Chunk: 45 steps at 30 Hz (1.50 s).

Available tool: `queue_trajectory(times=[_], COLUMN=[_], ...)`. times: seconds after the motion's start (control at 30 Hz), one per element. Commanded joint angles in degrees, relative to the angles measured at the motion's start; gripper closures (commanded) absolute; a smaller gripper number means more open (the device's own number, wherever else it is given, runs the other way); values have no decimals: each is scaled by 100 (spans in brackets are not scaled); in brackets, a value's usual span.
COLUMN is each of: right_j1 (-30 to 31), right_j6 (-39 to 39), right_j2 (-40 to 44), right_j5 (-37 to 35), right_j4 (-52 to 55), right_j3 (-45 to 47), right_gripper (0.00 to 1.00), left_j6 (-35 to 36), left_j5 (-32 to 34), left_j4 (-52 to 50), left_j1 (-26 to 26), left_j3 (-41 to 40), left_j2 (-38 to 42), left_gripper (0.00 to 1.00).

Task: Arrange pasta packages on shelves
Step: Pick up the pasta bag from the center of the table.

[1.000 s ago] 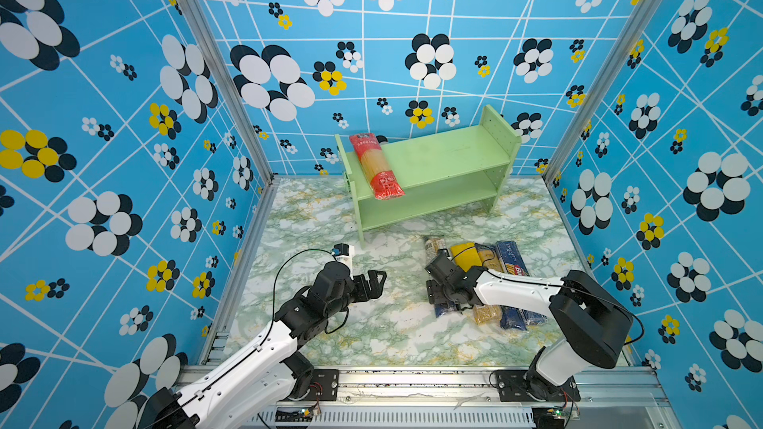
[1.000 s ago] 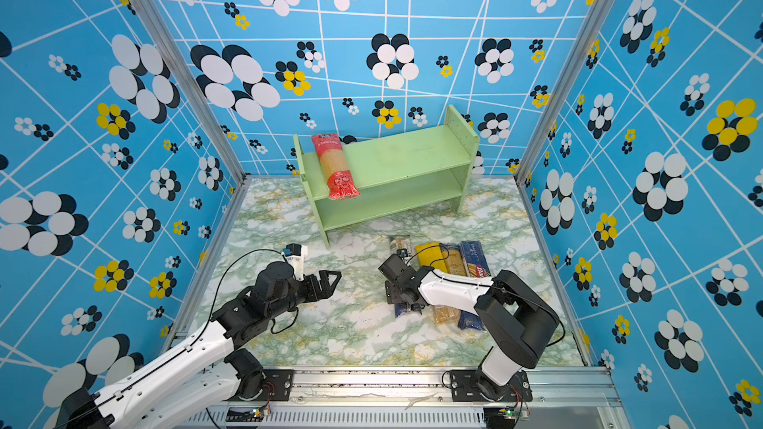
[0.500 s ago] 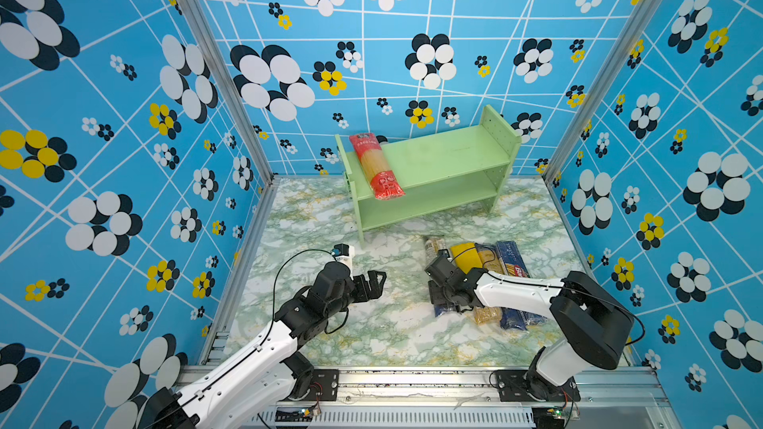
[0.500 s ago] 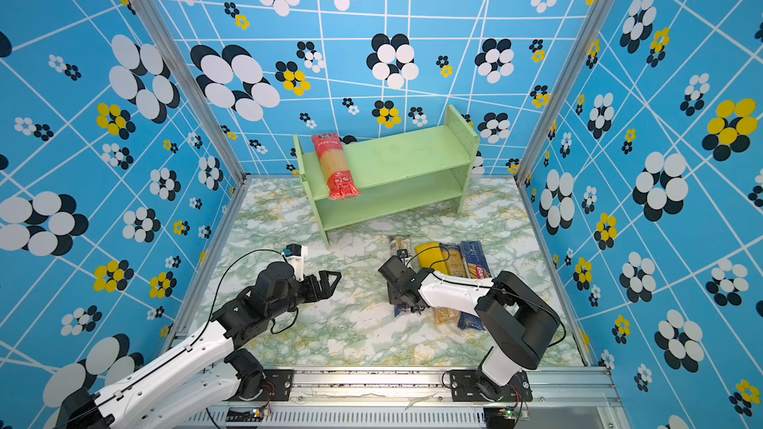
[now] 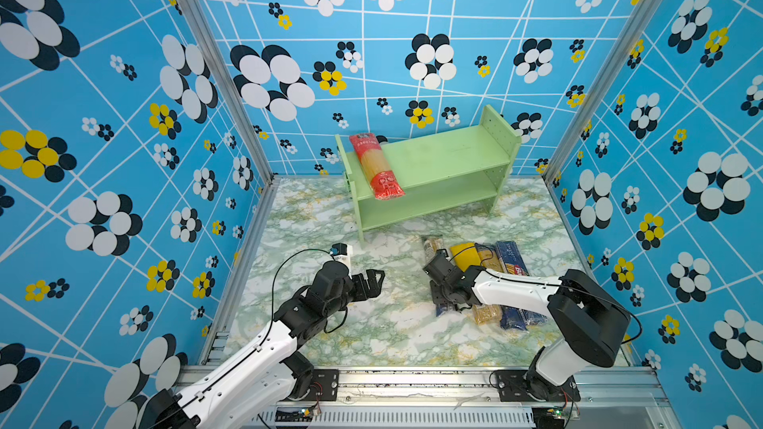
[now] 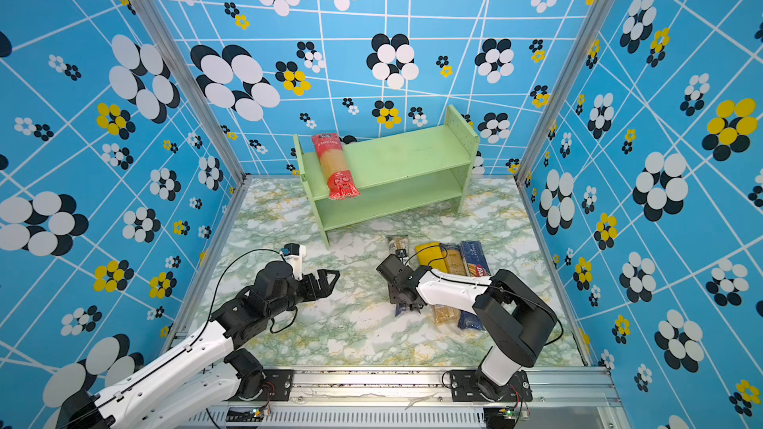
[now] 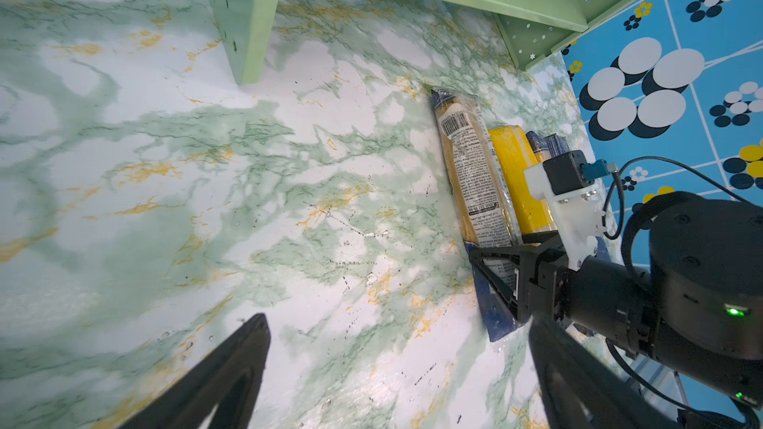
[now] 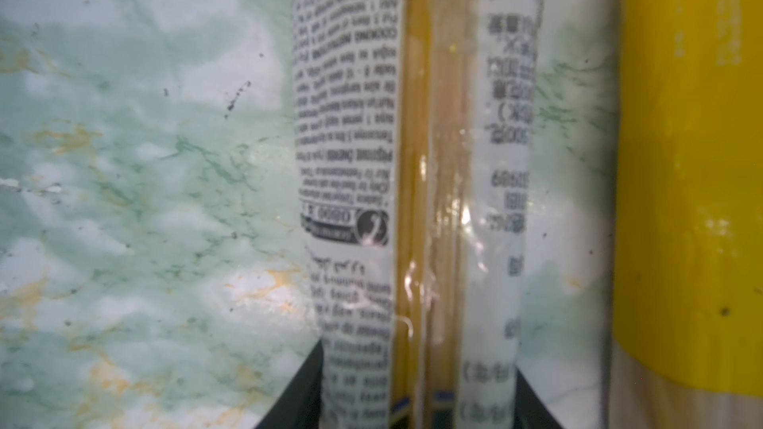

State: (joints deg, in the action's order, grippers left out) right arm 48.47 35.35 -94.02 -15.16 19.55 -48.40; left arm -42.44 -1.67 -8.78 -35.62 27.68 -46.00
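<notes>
The pale green shelves (image 5: 437,156) (image 6: 404,158) stand at the back, with the red pasta pack (image 5: 376,167) (image 6: 335,169) on the top tier at its left end. The other pasta packages lie side by side on the floor: clear with white label (image 5: 431,244) (image 7: 468,167) (image 8: 351,138), yellow (image 5: 464,253) (image 8: 693,158), brownish (image 5: 486,255), and dark blue Barilla (image 5: 514,262) (image 6: 477,260). My right gripper (image 5: 448,307) (image 6: 406,305) (image 8: 418,381) straddles the clear pack near its front end, one finger against each side. My left gripper (image 5: 377,278) (image 6: 332,278) (image 7: 398,319) hovers open over bare floor, holding nothing.
Blue flowered walls close in the marble-patterned floor (image 5: 371,336) on three sides. An aluminium rail (image 5: 413,381) with both arm bases runs along the front. The shelf's lower tier (image 5: 429,200) holds nothing.
The right gripper's jaws have narrowed onto the clear pack. Neither arm has visibly moved, and the left gripper stays open.
</notes>
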Motion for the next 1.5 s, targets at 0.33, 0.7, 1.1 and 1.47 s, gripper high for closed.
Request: queue_trajectory(times=[0.33, 0.7, 1.1, 1.47], right_j1=[119, 41, -337, -471], right_j6=[-237, -384, -944, -1207], right_j2=[-377, -263, -90, 295], right_j5=[836, 853, 1655, 1441], right_j4=[1074, 1231, 1392, 1825], right_j3=[-177, -415, -676, -917], right_gripper=[76, 100, 100, 100], left_j6=[32, 25, 15, 31], left_j5=[28, 21, 14, 15], left_j4=[-177, -194, -215, -249], left_j1=[105, 142, 178, 237], left_j3=[-83, -85, -84, -88], left_j2=[259, 240, 232, 259], left_gripper=[1, 1, 1, 1])
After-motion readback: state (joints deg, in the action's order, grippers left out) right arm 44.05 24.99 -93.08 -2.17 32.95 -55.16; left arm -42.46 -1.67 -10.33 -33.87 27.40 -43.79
